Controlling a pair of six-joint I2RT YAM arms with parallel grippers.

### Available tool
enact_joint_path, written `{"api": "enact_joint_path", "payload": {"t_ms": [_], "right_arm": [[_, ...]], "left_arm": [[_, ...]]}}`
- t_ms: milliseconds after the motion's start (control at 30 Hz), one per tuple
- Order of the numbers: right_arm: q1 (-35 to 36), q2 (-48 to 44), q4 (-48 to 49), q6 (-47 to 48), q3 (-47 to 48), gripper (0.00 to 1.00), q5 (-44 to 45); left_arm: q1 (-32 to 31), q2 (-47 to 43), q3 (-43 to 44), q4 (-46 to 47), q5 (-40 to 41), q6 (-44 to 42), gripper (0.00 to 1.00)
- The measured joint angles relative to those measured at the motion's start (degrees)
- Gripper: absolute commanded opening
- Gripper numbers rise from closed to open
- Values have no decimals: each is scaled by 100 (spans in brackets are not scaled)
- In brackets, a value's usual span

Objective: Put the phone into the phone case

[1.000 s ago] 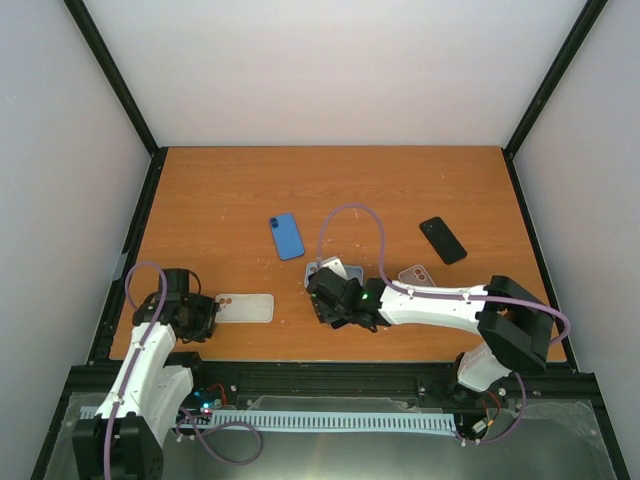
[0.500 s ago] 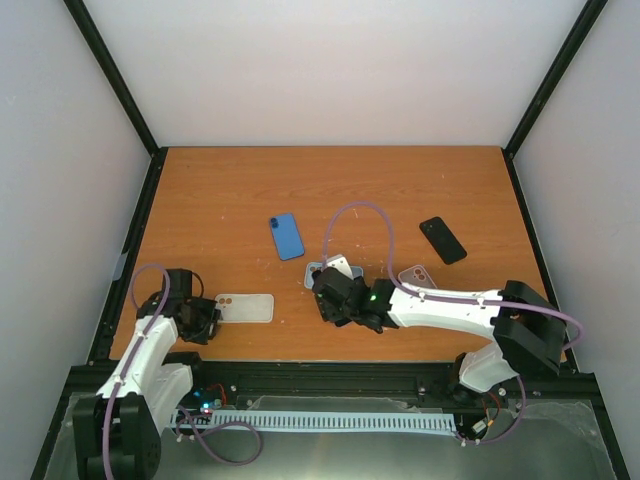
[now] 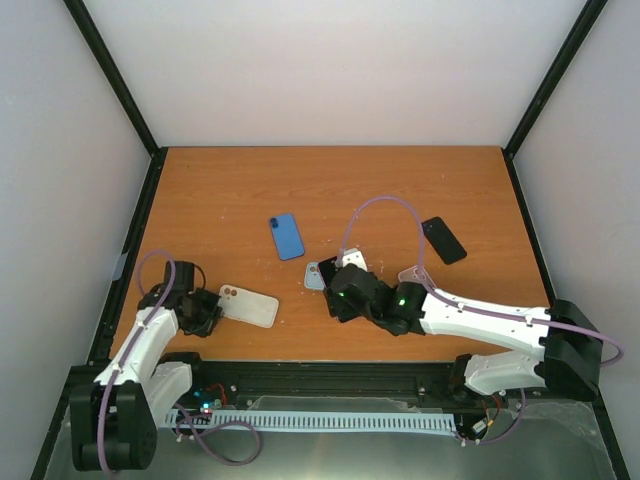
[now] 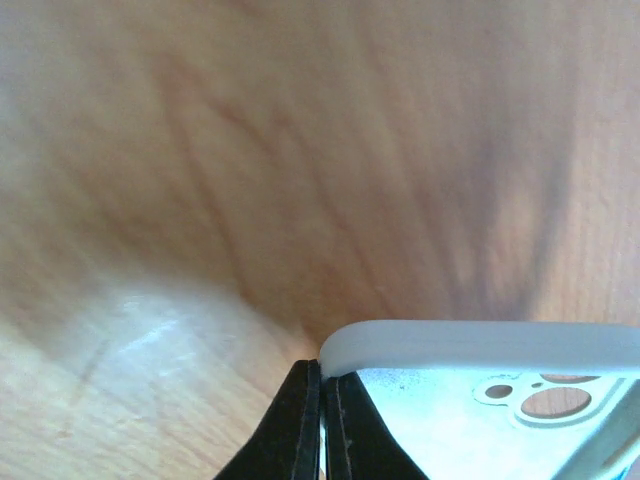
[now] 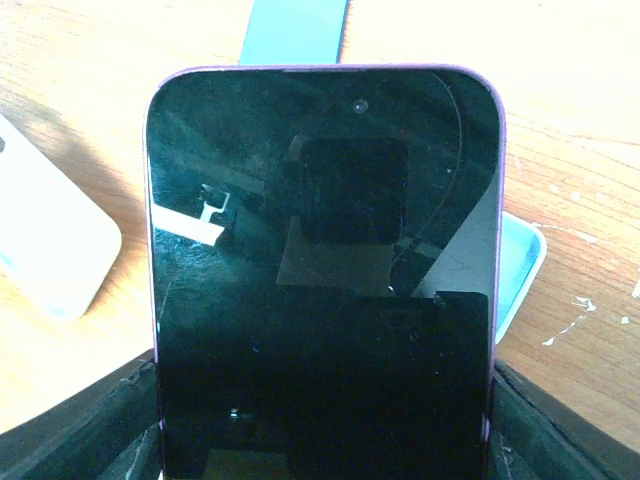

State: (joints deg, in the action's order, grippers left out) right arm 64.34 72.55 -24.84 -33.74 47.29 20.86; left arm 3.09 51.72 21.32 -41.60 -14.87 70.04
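The left gripper (image 4: 322,405) is pinched tight on the edge of a clear phone case (image 3: 250,305). The right gripper (image 3: 340,293) clamps a dark-screened phone (image 5: 325,270).

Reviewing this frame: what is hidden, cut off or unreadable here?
- Top external: the right hand covers most of the phone.
- Right wrist: the phone fills the view, hiding most of the pale blue case behind it.
- Left wrist: the white case is cut off by the bottom and right edges.
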Motion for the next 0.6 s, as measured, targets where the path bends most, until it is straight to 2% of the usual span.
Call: {"api": "enact_joint_path", "payload": {"t_ms": [167,467,600], "right_arm": [[0,-304,116,-39,-184,51,-146],[0,-610,533,-61,-566,51,-468],[0,-669,846,-74,-866,51,-669]], "left_arm": [[-649,448,341,190,59,-330,0],[-2789,1843,1117,511,350,-376,0],[-3449,2618,1685,549,494,-380,1]]}}
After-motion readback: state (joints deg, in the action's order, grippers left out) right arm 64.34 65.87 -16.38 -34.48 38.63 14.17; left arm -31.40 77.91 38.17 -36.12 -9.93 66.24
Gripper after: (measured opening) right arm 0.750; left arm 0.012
